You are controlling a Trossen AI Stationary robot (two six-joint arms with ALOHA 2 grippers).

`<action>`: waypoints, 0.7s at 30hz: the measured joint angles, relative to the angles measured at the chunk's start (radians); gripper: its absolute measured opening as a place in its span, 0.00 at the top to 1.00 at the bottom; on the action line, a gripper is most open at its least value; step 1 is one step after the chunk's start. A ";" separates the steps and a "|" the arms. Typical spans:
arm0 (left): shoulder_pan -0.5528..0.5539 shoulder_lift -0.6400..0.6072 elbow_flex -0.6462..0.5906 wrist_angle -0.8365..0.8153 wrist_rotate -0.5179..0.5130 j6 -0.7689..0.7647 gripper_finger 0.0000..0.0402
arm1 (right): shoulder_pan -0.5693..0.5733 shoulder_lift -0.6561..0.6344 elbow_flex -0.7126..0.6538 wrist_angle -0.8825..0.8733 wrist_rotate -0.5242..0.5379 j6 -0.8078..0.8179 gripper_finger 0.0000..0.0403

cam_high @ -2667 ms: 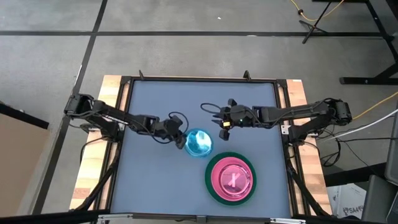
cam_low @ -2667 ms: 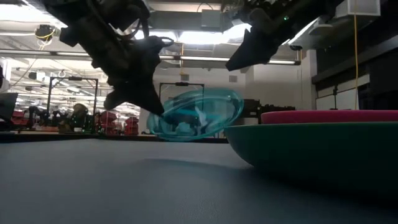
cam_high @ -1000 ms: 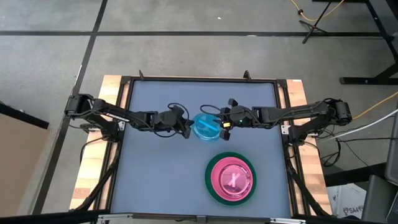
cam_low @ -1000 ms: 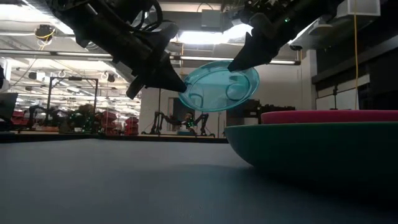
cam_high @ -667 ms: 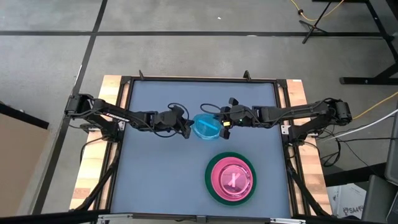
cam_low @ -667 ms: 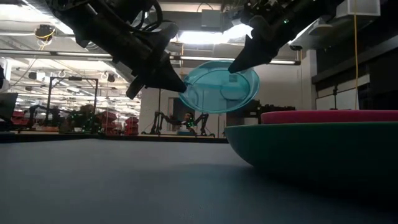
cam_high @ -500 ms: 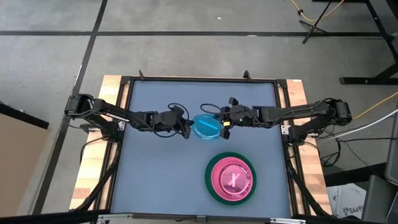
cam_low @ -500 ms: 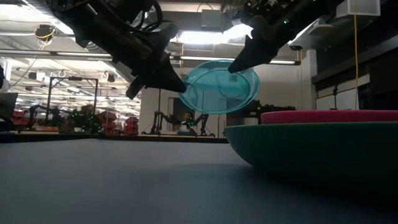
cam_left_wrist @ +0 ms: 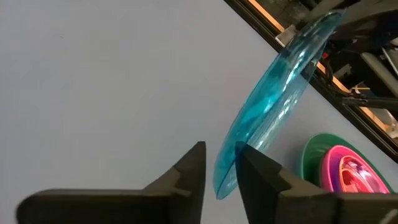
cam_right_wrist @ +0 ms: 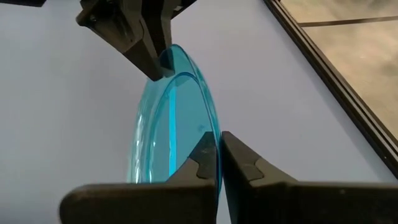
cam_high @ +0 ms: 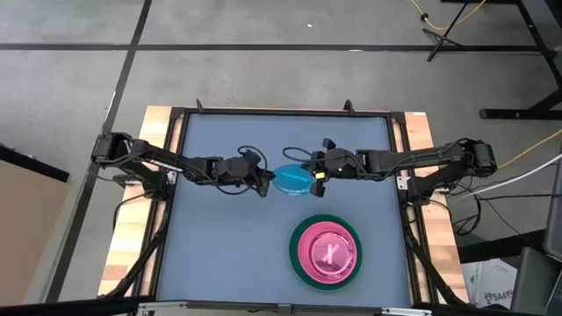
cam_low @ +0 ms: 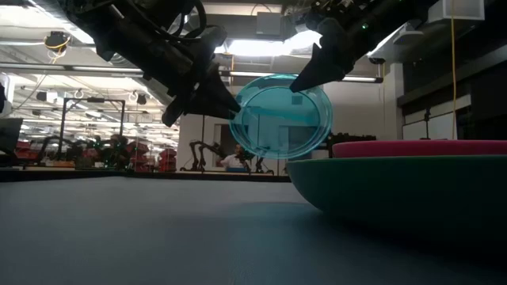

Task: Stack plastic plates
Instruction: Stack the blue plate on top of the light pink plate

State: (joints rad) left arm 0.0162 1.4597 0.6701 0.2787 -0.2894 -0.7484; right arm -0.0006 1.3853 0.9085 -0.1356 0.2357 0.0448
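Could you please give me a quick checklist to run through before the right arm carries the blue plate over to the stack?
1. Right gripper shut on the blue plate's rim: ok.
2. Left gripper fingers parted around the opposite rim: ok; whether they touch it: cannot tell.
3. Plate lifted off the table: ok, it hangs steeply tilted.
4. Stack ready: pink plate nested in green plate: ok.
5. Path from plate to stack free of other things: ok in the high view.
6. Grip firm enough for the carry: cannot tell.
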 joint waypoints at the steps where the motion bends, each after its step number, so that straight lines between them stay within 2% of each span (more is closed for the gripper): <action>1: 0.000 0.000 0.000 0.000 0.010 0.000 0.79 | 0.000 0.000 0.000 0.000 -0.001 0.000 1.00; 7: -0.013 0.000 0.000 -0.001 0.122 -0.007 0.75 | 0.000 0.000 0.000 -0.003 -0.025 0.000 1.00; 11: -0.044 0.000 0.000 -0.001 0.126 -0.008 0.75 | 0.000 0.000 0.000 -0.003 -0.031 0.000 1.00; 15: -0.074 0.000 0.000 -0.013 0.126 -0.008 0.76 | 0.000 0.000 0.008 -0.011 -0.080 0.000 1.00; 21: -0.127 0.000 0.000 -0.018 0.127 -0.008 0.77 | 0.000 0.000 0.062 -0.113 -0.206 0.000 1.00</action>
State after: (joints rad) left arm -0.1111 1.4597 0.6701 0.2604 -0.1619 -0.7563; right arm -0.0002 1.3853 0.9703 -0.2490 0.0298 0.0444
